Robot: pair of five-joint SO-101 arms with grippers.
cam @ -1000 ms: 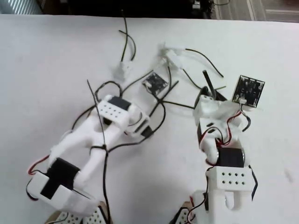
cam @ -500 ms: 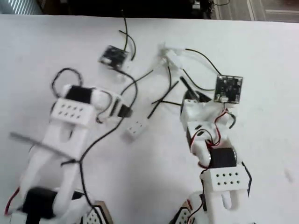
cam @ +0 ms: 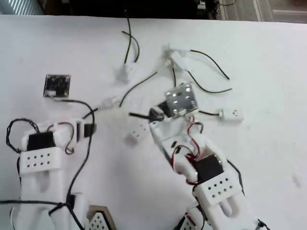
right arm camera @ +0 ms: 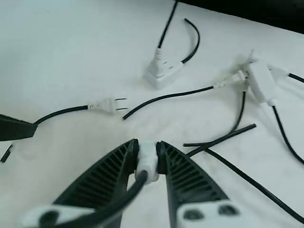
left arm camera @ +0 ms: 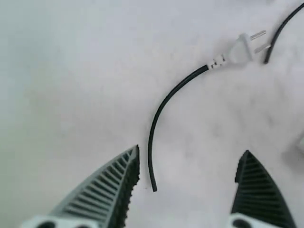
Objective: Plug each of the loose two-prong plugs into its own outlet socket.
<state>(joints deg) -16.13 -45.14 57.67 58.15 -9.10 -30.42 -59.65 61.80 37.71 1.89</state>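
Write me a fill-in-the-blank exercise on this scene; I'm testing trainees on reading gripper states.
The left gripper hangs with its jaws ___. The right gripper is clamped on a white plug with a ___ cord. The loose plug near the left gripper has ___ prongs.
Missing: open; black; two.

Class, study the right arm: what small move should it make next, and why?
Probably ease the right gripper toward the white socket block lying just beside it: its fingers are shut on a white plug, and that block seems to have nothing plugged in.
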